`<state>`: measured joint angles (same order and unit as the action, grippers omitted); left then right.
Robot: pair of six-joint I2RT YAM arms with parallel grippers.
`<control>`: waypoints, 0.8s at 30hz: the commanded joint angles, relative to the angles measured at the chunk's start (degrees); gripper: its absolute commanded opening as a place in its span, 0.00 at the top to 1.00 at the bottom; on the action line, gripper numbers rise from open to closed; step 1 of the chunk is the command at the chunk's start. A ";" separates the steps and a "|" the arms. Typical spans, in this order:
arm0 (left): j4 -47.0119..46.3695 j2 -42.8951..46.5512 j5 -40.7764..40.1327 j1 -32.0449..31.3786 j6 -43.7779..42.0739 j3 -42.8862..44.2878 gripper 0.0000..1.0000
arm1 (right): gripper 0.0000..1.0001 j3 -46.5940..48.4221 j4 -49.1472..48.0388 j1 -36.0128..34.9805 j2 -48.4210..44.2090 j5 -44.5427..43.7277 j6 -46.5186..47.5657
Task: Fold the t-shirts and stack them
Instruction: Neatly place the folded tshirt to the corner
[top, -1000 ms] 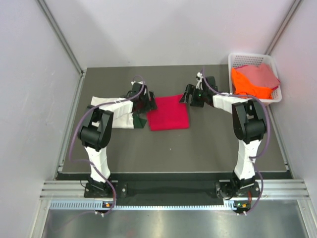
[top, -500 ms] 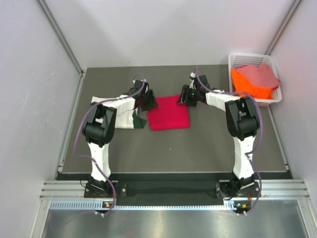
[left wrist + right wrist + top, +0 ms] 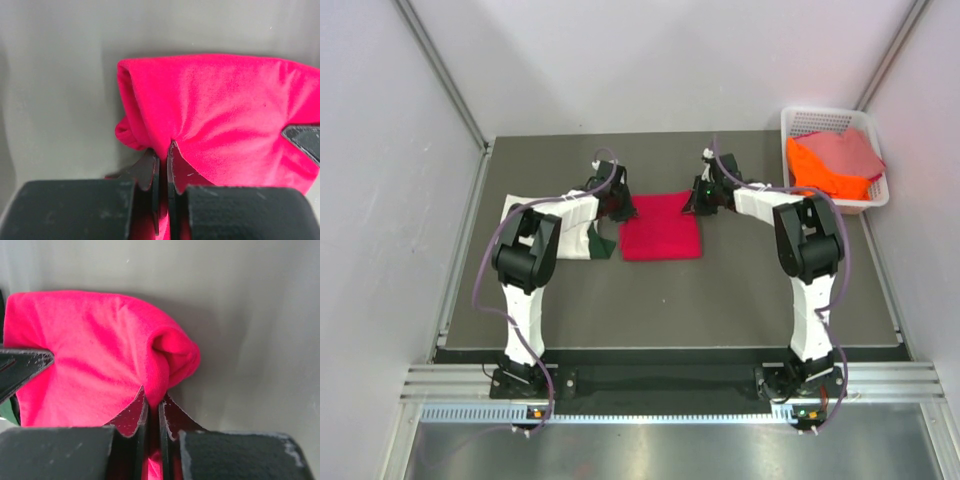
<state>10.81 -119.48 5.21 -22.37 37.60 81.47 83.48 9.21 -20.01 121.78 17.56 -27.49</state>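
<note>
We count four t-shirts. One crimson tee (image 3: 660, 228) lies folded at mid-frame in the top view. Our left gripper (image 3: 163, 150) is clenched on its upper-left corner and our right gripper (image 3: 152, 399) on its upper-right. One cream-white tee (image 3: 517, 206) lies at left. One orange tee (image 3: 820, 172) and one pink tee (image 3: 847, 148) sit in the single basket (image 3: 820, 110), upper right.
</note>
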 commanded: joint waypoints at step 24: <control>35.76 39.75 -16.03 5.22 -9.39 -4.74 1.00 | 1.00 -5.18 1.68 -21.64 -31.43 -10.70 -3.18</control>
<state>38.37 -84.25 -6.72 -21.52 30.87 75.77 72.95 10.68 -38.15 91.22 9.37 -28.80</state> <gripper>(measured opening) 0.050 0.039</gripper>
